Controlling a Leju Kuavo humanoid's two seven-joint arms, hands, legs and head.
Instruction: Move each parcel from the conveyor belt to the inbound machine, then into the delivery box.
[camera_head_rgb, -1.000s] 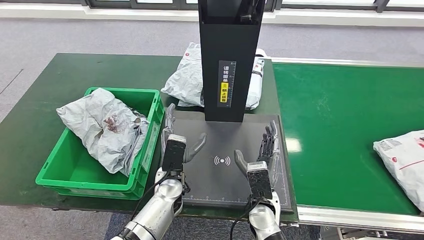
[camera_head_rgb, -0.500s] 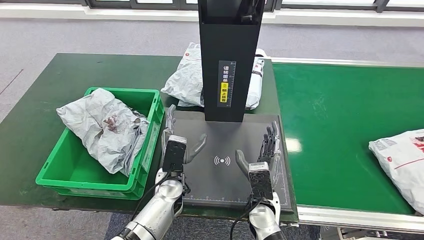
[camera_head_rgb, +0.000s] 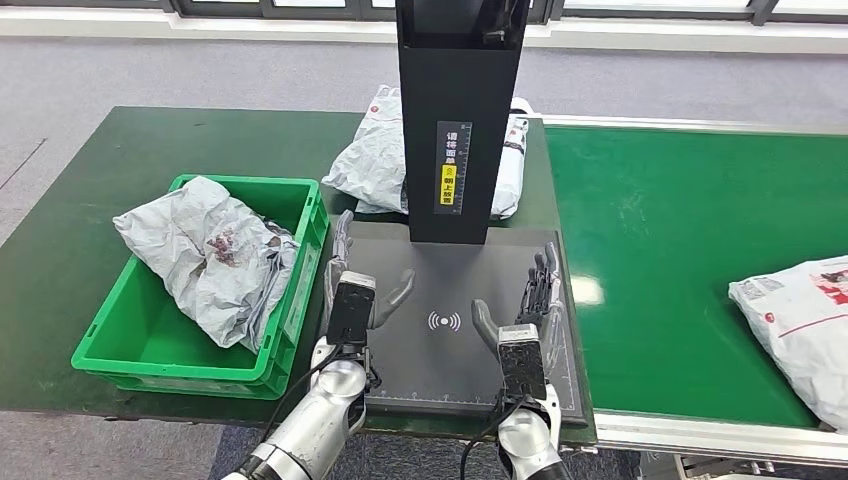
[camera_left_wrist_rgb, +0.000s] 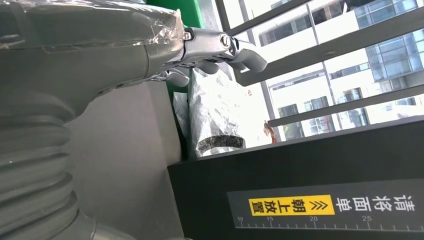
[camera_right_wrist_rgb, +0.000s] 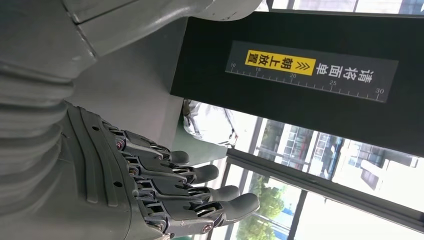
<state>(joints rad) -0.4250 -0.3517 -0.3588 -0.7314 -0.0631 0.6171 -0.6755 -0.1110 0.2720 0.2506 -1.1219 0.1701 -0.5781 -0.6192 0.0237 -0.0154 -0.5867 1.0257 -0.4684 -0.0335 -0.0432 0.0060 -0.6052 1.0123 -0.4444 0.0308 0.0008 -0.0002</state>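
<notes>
Both the left hand (camera_head_rgb: 352, 290) and right hand (camera_head_rgb: 530, 300) hover spread and empty over the inbound machine (camera_head_rgb: 455, 330) at lower centre, while a white parcel (camera_head_rgb: 795, 330) lies on the green conveyor belt (camera_head_rgb: 660, 250) at right edge.

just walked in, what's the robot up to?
Nothing is held right now. The left hand and right hand hover open over the empty scanner pad. One parcel lies on the belt at the right edge, one sits in the green box, and another lies behind the scanner post.
</notes>
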